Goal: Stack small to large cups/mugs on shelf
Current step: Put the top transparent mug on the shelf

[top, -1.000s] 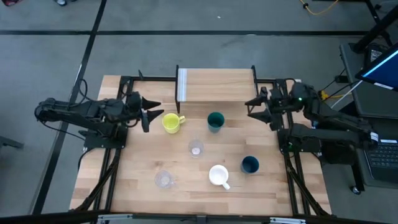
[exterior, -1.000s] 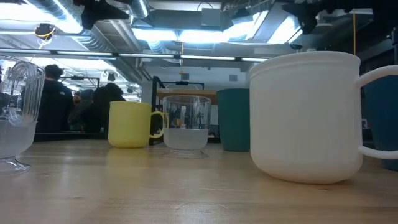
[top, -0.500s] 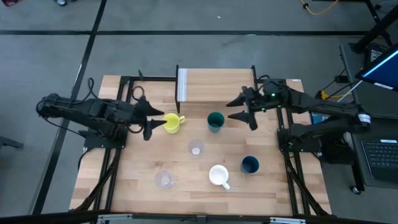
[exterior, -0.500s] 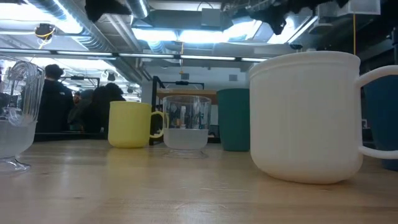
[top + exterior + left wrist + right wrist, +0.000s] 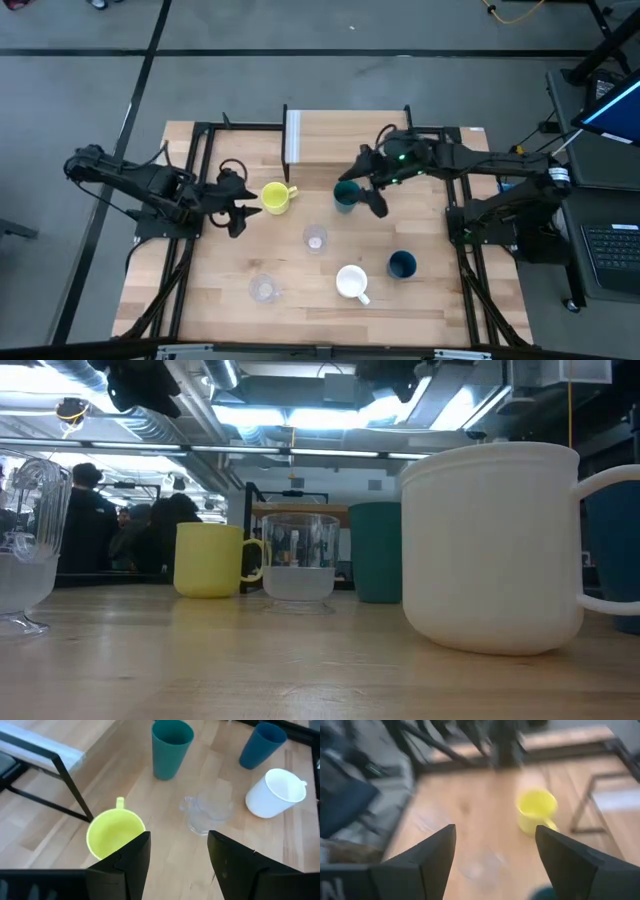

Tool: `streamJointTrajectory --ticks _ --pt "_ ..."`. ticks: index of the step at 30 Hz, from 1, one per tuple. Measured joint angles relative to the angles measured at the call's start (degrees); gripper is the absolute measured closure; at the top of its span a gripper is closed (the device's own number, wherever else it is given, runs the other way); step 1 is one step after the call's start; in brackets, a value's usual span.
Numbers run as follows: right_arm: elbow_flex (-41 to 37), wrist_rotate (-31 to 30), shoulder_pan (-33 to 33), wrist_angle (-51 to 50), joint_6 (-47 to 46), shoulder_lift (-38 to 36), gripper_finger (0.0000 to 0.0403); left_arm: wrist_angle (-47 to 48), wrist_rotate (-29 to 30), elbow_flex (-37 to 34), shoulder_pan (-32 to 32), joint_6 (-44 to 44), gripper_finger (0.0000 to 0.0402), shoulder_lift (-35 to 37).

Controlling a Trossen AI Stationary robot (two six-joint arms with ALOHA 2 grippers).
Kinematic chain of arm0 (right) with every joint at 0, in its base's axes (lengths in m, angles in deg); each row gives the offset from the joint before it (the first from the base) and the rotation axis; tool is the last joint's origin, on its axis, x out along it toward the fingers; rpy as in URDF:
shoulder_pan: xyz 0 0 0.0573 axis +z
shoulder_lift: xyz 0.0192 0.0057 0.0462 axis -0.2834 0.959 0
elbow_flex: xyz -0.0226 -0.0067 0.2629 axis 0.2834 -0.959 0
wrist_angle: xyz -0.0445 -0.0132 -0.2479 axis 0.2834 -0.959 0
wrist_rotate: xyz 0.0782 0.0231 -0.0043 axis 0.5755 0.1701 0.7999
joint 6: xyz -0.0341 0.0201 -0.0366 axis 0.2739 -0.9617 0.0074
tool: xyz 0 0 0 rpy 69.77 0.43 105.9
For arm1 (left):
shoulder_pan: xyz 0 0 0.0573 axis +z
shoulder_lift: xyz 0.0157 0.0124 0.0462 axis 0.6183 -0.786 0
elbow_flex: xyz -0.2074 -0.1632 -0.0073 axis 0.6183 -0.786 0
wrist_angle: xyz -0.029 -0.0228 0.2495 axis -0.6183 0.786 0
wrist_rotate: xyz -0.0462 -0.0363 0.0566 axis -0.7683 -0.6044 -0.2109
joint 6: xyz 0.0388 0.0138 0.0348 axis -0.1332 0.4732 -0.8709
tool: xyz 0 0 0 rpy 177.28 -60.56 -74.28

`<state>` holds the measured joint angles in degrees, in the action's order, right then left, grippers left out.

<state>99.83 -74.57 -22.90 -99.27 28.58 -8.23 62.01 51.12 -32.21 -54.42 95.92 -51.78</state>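
My left hand (image 5: 243,203) hovers open just beside the yellow mug (image 5: 275,197), fingers only partly spread. All six cups stand apart on the bench (image 5: 200,290), none yet on the shelf (image 5: 350,137) at the back: a clear glass (image 5: 262,289) near the front, another glass (image 5: 315,239) mid-bench, the white mug (image 5: 351,282), the teal cup (image 5: 346,195) and the dark blue cup (image 5: 402,264). My right hand (image 5: 362,186) hangs open beside the teal cup, on its way to the mid-bench glass, which I judge it means to grasp
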Motion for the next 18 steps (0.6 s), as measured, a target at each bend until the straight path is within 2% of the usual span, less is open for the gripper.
streamJointTrajectory --ticks 4,8,12,18 --pt "2.75 -8.66 1.71 -7.2 0.08 4.2 0.0128 0.12 0.38 0.0 -1.26 1.43 0.021 -2.1" --pt "3.01 -8.84 3.79 -7.63 0.38 7.75 0.0128 0.12 0.39 0.0 -2.69 1.41 0.021 -4.0" --pt "3.01 -8.72 8.0 -7.37 5.23 11.6 0.0128 0.11 0.43 0.0 -3.59 1.41 0.021 -5.09" --pt "3.01 -10.15 13.93 -1.46 6.35 18.09 0.0128 0.04 0.66 0.0 -3.76 1.41 0.021 -5.41"
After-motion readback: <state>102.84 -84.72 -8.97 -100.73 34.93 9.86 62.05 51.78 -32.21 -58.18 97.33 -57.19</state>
